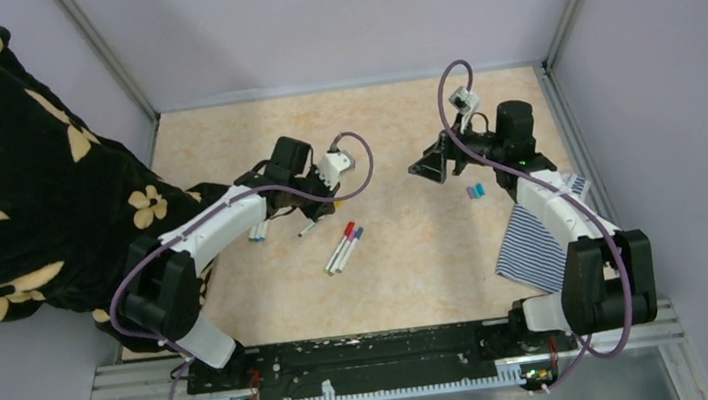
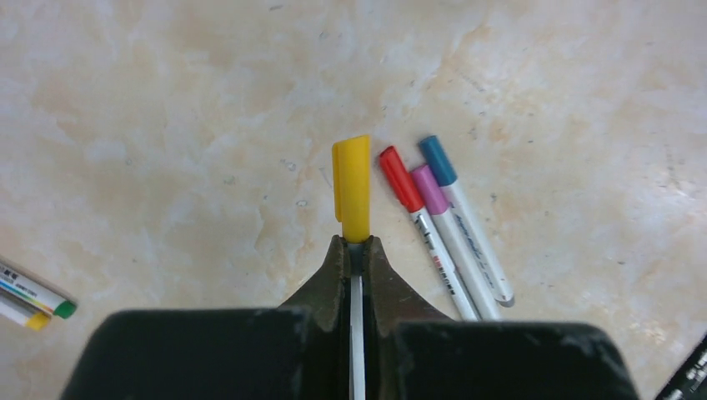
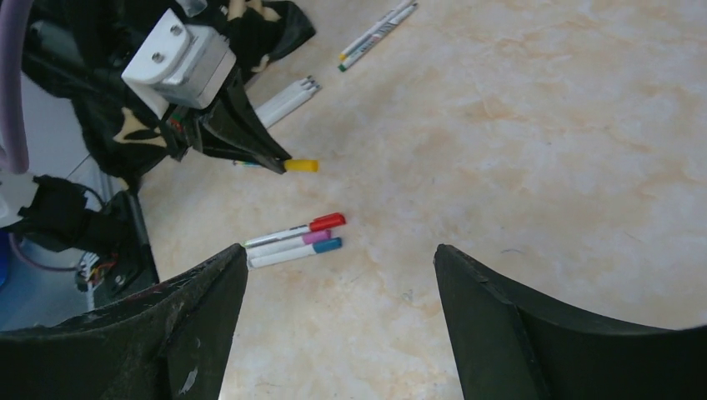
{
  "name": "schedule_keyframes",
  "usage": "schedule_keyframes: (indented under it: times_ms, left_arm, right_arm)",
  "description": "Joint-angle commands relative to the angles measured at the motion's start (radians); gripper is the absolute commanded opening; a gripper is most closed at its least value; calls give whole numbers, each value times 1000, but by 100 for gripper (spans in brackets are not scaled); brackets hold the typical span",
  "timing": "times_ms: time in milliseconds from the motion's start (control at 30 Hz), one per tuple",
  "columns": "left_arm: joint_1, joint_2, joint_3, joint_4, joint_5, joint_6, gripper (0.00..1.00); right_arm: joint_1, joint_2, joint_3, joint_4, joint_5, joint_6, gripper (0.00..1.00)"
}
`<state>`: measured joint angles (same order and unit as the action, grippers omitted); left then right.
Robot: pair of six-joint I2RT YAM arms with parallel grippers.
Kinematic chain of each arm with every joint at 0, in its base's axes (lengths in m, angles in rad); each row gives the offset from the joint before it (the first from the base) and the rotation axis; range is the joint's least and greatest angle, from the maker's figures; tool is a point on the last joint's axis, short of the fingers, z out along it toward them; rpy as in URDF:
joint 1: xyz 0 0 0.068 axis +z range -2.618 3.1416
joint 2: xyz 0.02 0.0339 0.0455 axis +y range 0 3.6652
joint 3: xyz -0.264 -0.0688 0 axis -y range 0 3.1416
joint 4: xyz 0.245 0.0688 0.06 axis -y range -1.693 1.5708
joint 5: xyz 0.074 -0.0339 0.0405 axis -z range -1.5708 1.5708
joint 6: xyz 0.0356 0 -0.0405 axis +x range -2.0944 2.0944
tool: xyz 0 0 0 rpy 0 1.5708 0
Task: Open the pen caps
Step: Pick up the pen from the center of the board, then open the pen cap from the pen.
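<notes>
My left gripper (image 2: pixel 357 248) is shut on the white barrel of a pen, and its yellow cap (image 2: pixel 353 187) sticks out past the fingertips, above the table. The same cap shows in the right wrist view (image 3: pixel 302 165). Three capped pens lie side by side just right of it: red cap (image 2: pixel 400 177), purple cap (image 2: pixel 429 188), blue cap (image 2: pixel 438 160). In the top view they lie mid-table (image 1: pixel 344 247), with my left gripper (image 1: pixel 318 204) beside them. My right gripper (image 1: pixel 429 167) is open and empty, well above the table (image 3: pixel 340 252). Two loose caps (image 1: pixel 475 191) lie near it.
More pens lie at the left (image 2: pixel 33 302), also seen in the top view (image 1: pixel 259 233). A blue-and-white striped cloth (image 1: pixel 536 240) lies at the right under the right arm. A black floral cloth (image 1: pixel 15 178) drapes over the left side.
</notes>
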<state>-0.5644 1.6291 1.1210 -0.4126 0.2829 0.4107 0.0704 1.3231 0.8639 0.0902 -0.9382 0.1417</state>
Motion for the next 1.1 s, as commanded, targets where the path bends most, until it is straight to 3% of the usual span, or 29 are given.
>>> schedule_keyframes:
  times_ms: [0,167,400,567,767,1067]
  left_arm:
    - [11,-51,66,-92,194,65,0]
    - [18,-63,140,-190,367,108,0]
    - [23,-53,203,-303,542,141,0]
    - [24,-29,224,-385,657,173,0]
    - [23,-10,222,-430,723,208,0]
    - [22,25,215,-444,786,218,0]
  right_arm:
    - [46,-33,18,80,-165,-26,81]
    - [131,-66,-16,113,-250,-138,78]
    - [266,-132,-36,-65,-265,-525,77]
    - [315,-174,-106,-55,-266,-743,77]
    - [391,-190,-144,-33,-166,-849,76]
    - [482,-186,-203,102,-35,-833,71]
